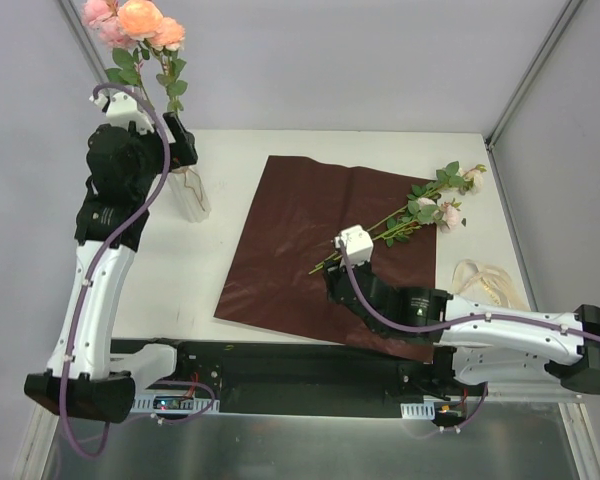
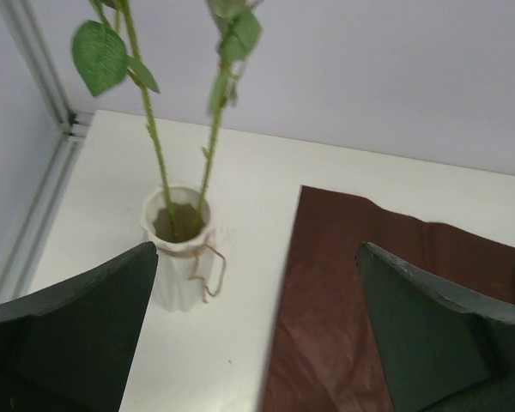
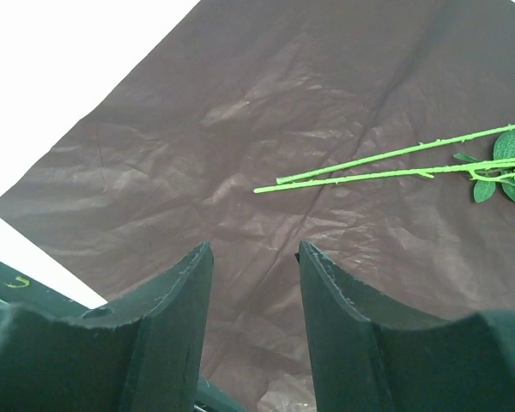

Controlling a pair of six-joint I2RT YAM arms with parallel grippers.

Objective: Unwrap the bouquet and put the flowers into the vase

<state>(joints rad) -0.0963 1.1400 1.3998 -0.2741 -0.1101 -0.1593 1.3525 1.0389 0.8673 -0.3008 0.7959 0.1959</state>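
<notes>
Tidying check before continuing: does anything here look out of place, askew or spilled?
Nothing spilled or damaged. Loose roses lie slantwise on the crumpled dark red paper, blooms past its far right edge, and a cream ribbon lies loose on the table beside it. The vase stands upright.

vase (image 1: 192, 195): you have one.
flowers in the vase (image 1: 140, 25): count two standing stems (image 2: 150, 129) at the neck in your left wrist view. From above the blooms bunch together, but you can make out four.
flowers on the paper (image 1: 420, 215): two loose stems (image 3: 386, 163) lie side by side in your right wrist view. From above you see at least two pale blooms.
paper sheet (image 1: 300, 240): one.
ribbon (image 1: 480, 280): one.
arms: two, your left arm (image 1: 95, 290) and right arm (image 1: 500, 330).
grippers: two, your left gripper (image 1: 180, 140) and right gripper (image 1: 330, 270), two fingers each.
</notes>
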